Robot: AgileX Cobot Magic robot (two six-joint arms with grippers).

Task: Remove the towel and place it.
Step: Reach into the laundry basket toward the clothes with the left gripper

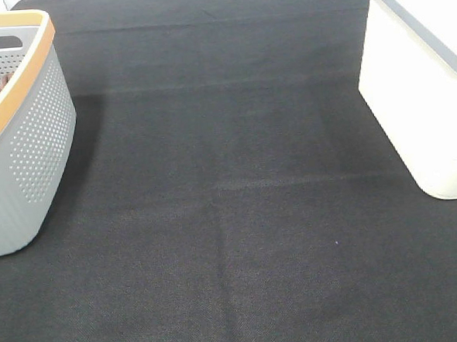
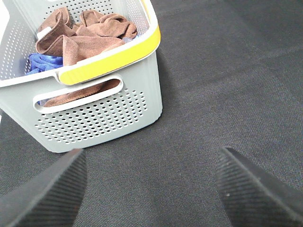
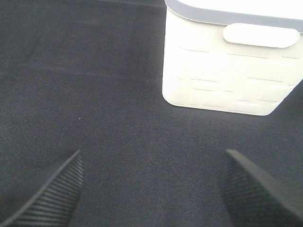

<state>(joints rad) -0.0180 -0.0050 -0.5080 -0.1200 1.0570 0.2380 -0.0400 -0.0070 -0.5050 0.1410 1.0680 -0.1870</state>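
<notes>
My left hand (image 2: pixel 151 193) hangs wide open and empty just outside the grey perforated basket (image 2: pixel 99 118), at its handle-slot end, spread as I judge for a reach over the yellow rim. The towel (image 2: pixel 71 45) lies crumpled inside the basket with its white tag close to one side wall. It is heaped against a second bunched brown cloth (image 2: pixel 111 23) and over a blue cloth (image 2: pixel 42 61), so I reckon I must pinch the tagged one alone. My right hand (image 3: pixel 151 194) is likewise spread and holds nothing, well apart from the basket and facing the white bin (image 3: pixel 227 61). The basket's walls and rim are the edges to clear, so a straight lift suits. From basket to bin runs open black worktop (image 1: pixel 231 217), room enough to carry.
</notes>
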